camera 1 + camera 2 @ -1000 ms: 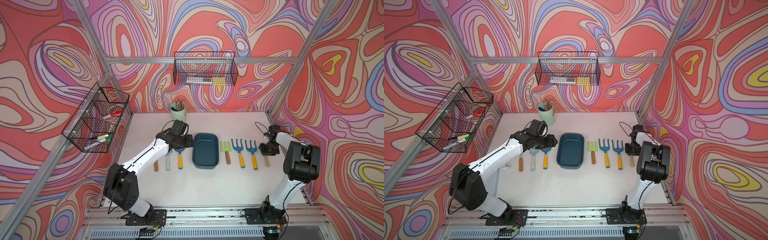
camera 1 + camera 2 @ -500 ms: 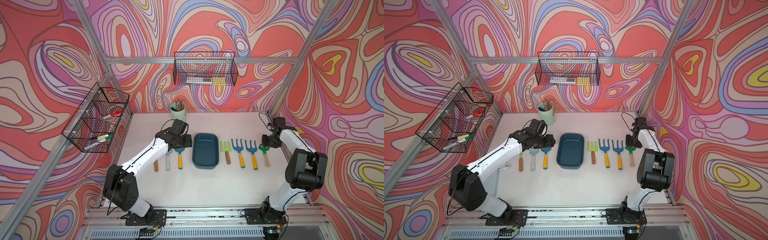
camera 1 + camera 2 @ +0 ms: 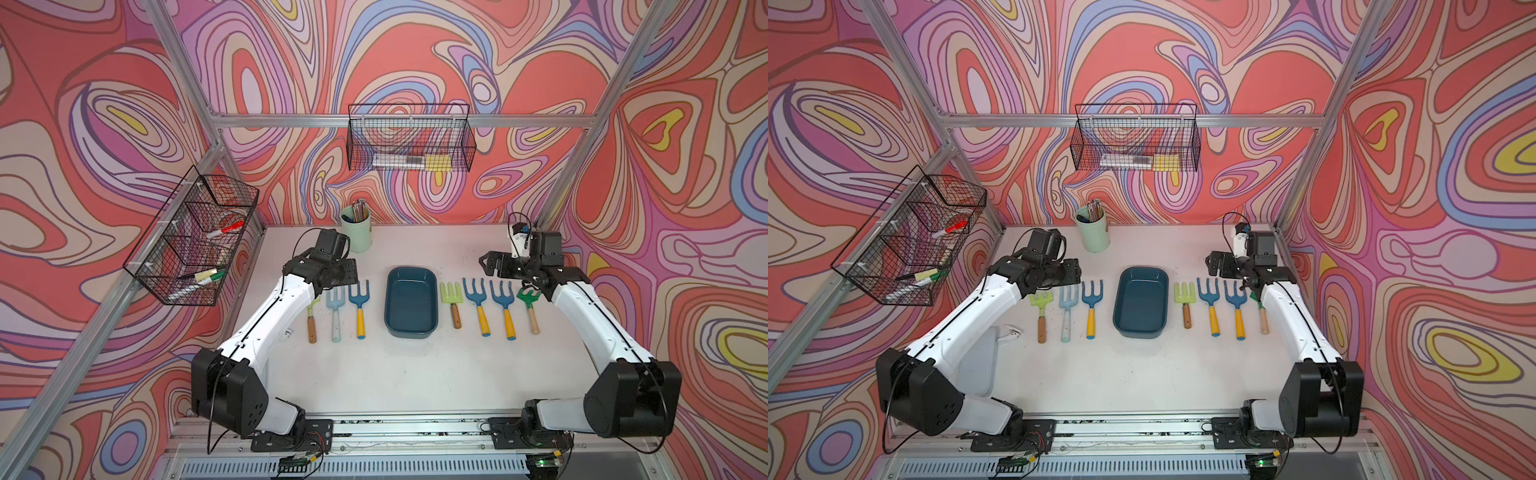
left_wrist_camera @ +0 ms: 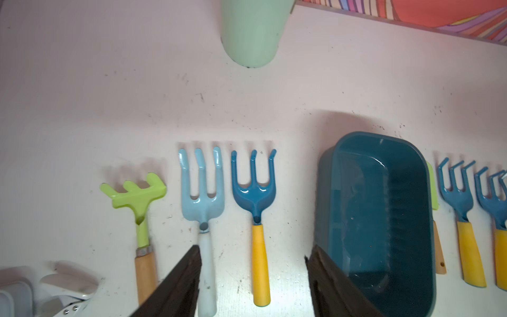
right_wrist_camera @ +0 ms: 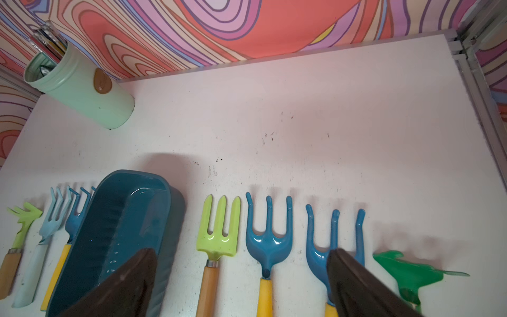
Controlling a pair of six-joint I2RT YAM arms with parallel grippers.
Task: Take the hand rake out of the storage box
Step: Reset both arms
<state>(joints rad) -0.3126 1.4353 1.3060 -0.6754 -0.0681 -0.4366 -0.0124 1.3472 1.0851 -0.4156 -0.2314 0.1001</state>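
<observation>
Seven hand tools lie in a row on the desk; none are in the storage box, which is empty. Dark green hand rake sits farthest right of the box. Right tool hangs wide open near its head; left tool open, gripping nothing. Looks done: lift straight up, don't clip the tines.

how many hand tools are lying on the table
7. Three on the storage box's left: lime rake, pale blue fork, blue fork. Four on its right: lime fork, two blue forks, green rake. None seems hidden.
</observation>
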